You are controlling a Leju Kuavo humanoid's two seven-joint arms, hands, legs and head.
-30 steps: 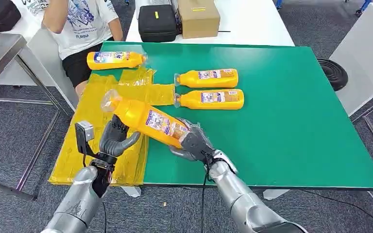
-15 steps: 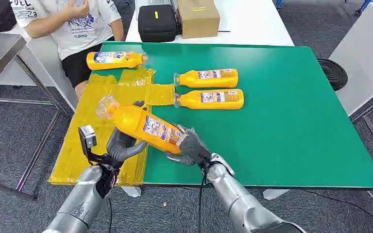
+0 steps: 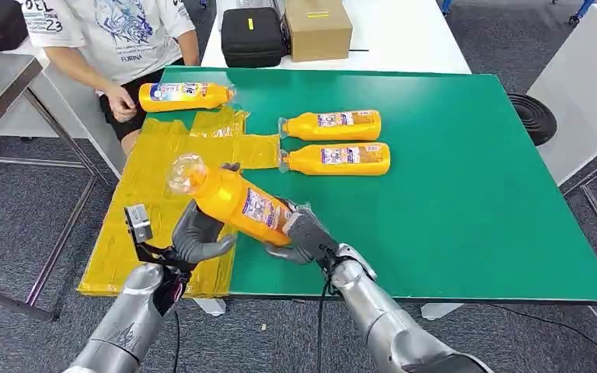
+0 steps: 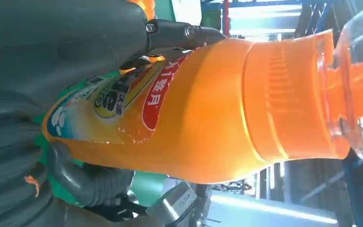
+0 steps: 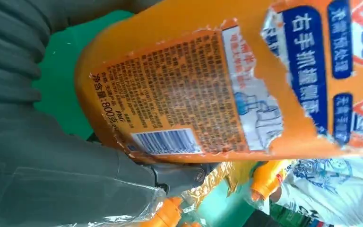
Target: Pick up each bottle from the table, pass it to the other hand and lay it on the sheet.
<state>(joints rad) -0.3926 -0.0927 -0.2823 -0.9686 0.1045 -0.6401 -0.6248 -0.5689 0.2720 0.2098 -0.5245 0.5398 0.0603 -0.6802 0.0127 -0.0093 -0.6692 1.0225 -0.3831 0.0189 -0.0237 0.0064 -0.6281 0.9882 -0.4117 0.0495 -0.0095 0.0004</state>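
Observation:
An orange bottle (image 3: pixel 241 203) with a clear cap hangs tilted over the near left of the table, cap pointing up and left. My right hand (image 3: pixel 305 233) grips its base. My left hand (image 3: pixel 196 237) is open around its middle from below, one finger showing over the far side. In the left wrist view the left hand (image 4: pixel 52 47) has its thumb and fingers lying around the bottle (image 4: pixel 194 123). The right wrist view has the right hand (image 5: pixel 38 156) closed under the labelled base (image 5: pixel 217 85). The yellow sheet (image 3: pixel 148 186) lies below. One bottle (image 3: pixel 183 95) lies at its far end.
Two more orange bottles (image 3: pixel 330 124) (image 3: pixel 336 158) lie side by side on the green table (image 3: pixel 451 194). A person (image 3: pixel 116 39) sits at the far left corner, one hand near the bottle on the sheet. A black case (image 3: pixel 253 35) and cardboard box (image 3: pixel 317 27) stand beyond.
The held bottle has tipped more upright and shifted slightly right. My left hand has come up and is open around its middle. The person's arm has dropped toward the far bottle.

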